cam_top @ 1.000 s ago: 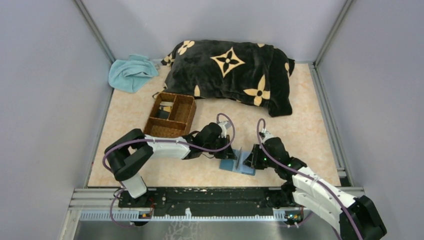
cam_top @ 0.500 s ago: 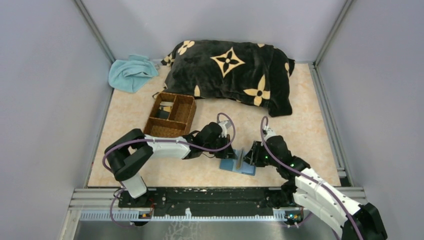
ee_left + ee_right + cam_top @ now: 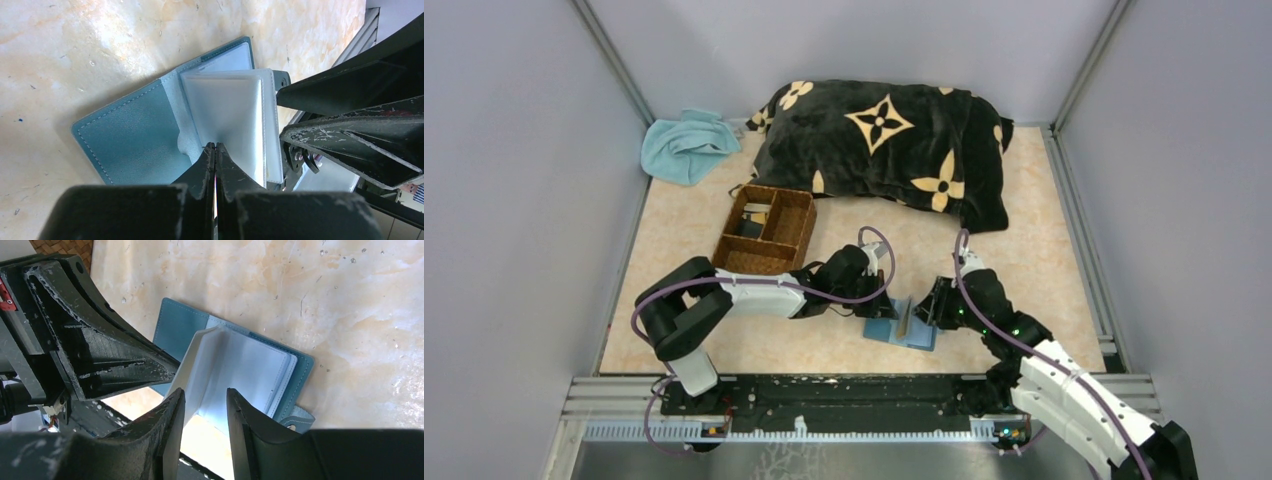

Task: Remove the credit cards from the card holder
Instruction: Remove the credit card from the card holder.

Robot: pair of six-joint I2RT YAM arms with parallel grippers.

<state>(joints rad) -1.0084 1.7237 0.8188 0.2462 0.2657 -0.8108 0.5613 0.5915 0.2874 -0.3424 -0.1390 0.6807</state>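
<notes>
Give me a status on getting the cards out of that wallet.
Done: the card holder lies open on the table. In hand: the left gripper is shut and empty against a plastic sleeve, standing it upright, and the right gripper is open close beside it. Left: pulling the cards; none shows loose on the table, and none is plainly visible inside the sleeves.

Left end effector (image 3: 215, 146) pinched shut — right end effector (image 3: 205, 396) parted — both low, facing each other.

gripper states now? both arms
Left gripper: shut, holding nothing, its tips against an inner page of the card holder.
Right gripper: open, holding nothing.
</notes>
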